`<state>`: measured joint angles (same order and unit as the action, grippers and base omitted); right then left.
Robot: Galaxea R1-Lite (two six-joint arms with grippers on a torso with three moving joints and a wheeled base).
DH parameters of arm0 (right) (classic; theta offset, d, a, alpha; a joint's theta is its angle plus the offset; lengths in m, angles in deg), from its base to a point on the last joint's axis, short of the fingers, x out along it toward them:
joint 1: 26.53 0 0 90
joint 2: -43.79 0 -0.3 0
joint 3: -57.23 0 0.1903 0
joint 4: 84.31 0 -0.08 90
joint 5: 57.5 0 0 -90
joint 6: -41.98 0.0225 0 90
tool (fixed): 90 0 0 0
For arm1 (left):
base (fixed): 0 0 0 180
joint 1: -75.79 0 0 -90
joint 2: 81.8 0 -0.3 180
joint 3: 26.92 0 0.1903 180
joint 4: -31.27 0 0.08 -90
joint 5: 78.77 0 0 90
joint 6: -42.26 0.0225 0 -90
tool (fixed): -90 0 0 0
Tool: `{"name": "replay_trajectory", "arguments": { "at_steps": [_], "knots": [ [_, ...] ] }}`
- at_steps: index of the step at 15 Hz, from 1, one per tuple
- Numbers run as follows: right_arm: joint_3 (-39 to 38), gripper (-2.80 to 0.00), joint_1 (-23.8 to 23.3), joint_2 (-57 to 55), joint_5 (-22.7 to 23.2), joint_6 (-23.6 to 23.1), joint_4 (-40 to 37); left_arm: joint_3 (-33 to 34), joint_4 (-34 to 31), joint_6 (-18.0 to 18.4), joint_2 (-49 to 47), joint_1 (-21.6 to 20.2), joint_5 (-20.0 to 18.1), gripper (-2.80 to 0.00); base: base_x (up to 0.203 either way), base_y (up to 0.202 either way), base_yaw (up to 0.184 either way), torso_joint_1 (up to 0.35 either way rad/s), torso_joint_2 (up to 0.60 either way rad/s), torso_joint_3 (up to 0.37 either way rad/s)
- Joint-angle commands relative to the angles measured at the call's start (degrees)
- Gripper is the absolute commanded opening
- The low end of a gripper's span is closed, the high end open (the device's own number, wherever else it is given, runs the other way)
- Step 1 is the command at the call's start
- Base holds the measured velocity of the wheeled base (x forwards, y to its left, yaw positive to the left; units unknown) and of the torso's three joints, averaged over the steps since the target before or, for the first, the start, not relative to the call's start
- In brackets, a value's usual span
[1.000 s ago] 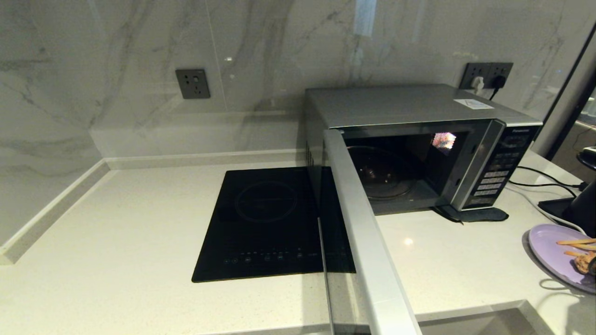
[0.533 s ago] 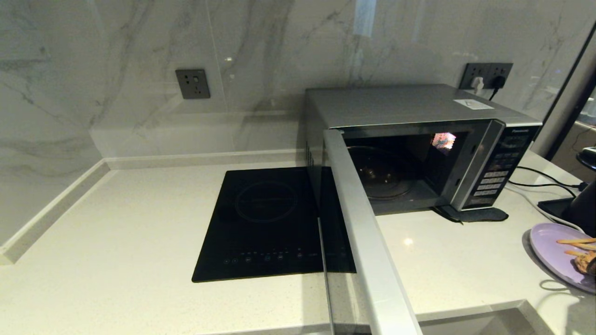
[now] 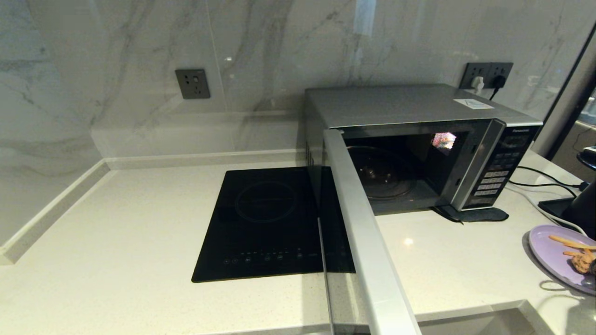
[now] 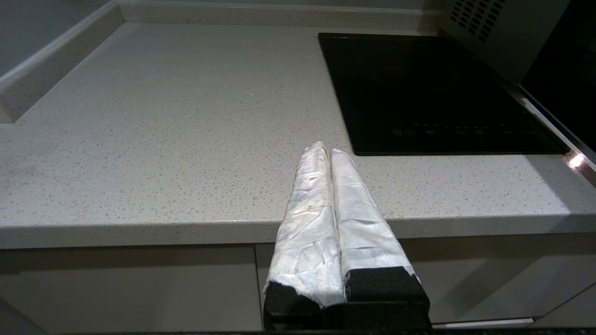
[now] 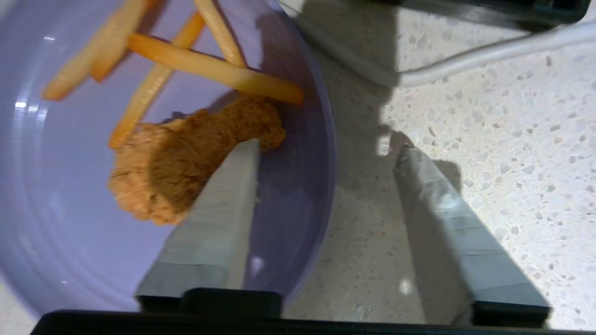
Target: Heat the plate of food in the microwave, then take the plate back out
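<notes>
Ideally the open right hand [image 5: 326, 153], straddling the plate [image 5: 298, 139] rim on the tabletop [image 5: 512, 139], needed closing squarely on it, clear of the chicken [image 5: 186, 158].

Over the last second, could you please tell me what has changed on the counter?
The plate of food shifted slightly: the fries now point a bit differently and it sits a touch lower at the head view's right edge. The right end effector stands open, straddling its rim; no earlier picture shows it. The microwave, door open, the hob and the left end effector stayed put.

Dim scene, glare on countertop [image 3: 408, 241]
</notes>
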<state>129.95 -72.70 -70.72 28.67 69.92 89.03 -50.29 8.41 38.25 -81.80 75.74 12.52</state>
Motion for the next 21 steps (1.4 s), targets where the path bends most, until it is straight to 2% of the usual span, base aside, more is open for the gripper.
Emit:
{"name": "replay_trajectory", "arguments": {
  "at_steps": [1,7,9,10,12,14,15,18,20,21],
  "knots": [
    [-0.1,0.00,-0.1,3.9,0.0,0.2,0.0,0.0,0.0,0.0,-0.1,0.0,0.0,-2.80,0.000,0.000,0.000,0.000,0.00,0.000],
    [0.8,0.00,1.0,20.7,0.7,-0.3,-3.3,0.0,0.0,0.0,-0.1,0.0,0.0,-2.80,0.000,0.000,0.000,0.000,0.00,0.000],
    [4.1,0.00,2.9,29.3,2.3,-1.3,-10.4,0.0,0.0,0.0,-0.1,0.0,0.0,-2.80,0.000,0.000,0.000,0.000,0.00,0.000],
    [7.5,0.00,3.9,33.4,4.2,-1.8,-18.3,0.0,0.0,0.0,-0.1,0.0,0.0,-2.80,0.000,0.000,0.000,0.000,0.00,0.000],
    [17.9,0.00,5.0,38.7,10.8,-2.4,-37.4,0.0,0.0,0.0,-0.1,0.0,0.0,-2.80,0.000,0.000,0.000,0.000,0.00,0.000],
    [26.8,0.00,5.5,41.6,19.8,-2.7,-53.3,0.0,0.0,0.0,-0.1,0.0,0.0,-2.80,0.000,0.000,0.000,0.000,0.00,0.000],
    [29.1,0.00,5.7,42.4,25.1,-2.8,-57.7,0.0,0.0,-0.1,-0.1,0.0,0.0,-2.80,0.000,0.000,0.000,0.000,0.00,0.000],
    [30.7,0.00,6.9,43.0,33.9,-4.8,-64.9,0.0,0.0,0.0,-0.1,0.0,0.0,-2.80,0.000,0.000,0.000,0.000,0.00,0.000],
    [30.3,0.00,7.5,43.8,42.1,-6.7,-68.5,0.0,0.0,0.0,-0.1,0.0,0.0,-2.80,0.000,0.000,0.000,0.000,0.00,0.000],
    [30.0,-2.80,8.1,44.2,45.2,-7.8,-70.0,0.0,0.0,0.0,-0.1,0.0,0.0,-2.80,0.000,0.000,0.000,0.000,0.00,0.000]
  ]
}}
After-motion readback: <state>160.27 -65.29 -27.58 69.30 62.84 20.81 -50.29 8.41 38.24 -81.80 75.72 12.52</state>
